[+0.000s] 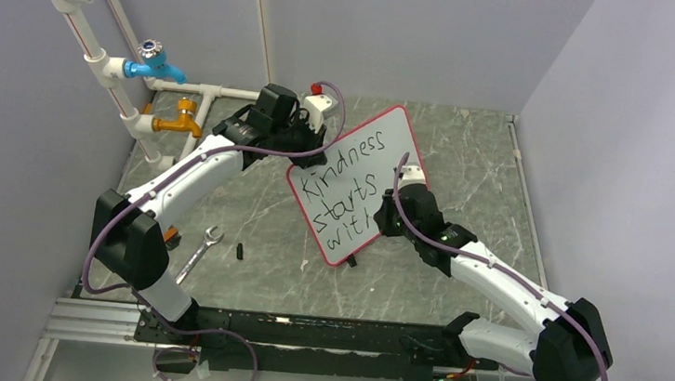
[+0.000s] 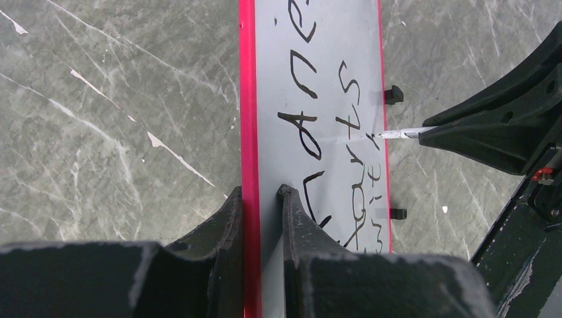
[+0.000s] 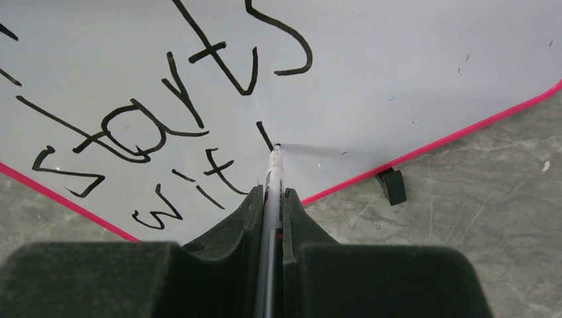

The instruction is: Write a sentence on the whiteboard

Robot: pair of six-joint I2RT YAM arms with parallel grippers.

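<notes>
1. The board (image 1: 358,179) lies mid-worktop (image 1: 257,211), turned like a diamond: one corner points away from me and to the right, the opposite corner points back toward the arm bases.
2. Its lines of writing climb from near-left to far-right in the top view.
3. The sentence (image 1: 343,186) so far reads "Kindness" on the first line, "starts" on the second and "wit" on the third, with one short fresh stroke after the "t".
4. My left gripper (image 2: 262,192) is clenched on the board's red rim at its left edge, one finger on the white face and the other outside the rim.
5. My right gripper (image 3: 274,192) is clamped on the marker (image 3: 273,175), whose long axis runs straight out between the fingers.
6. The marker's tip touches the white face at the foot of that fresh stroke.
7. There is print on the marker barrel, but it is too small for me to read.
8. A small black block (image 3: 392,185) sits on the worktop against the board's near-right edge.
9. A wrench (image 1: 200,252) lies well to the left of the board.
</notes>
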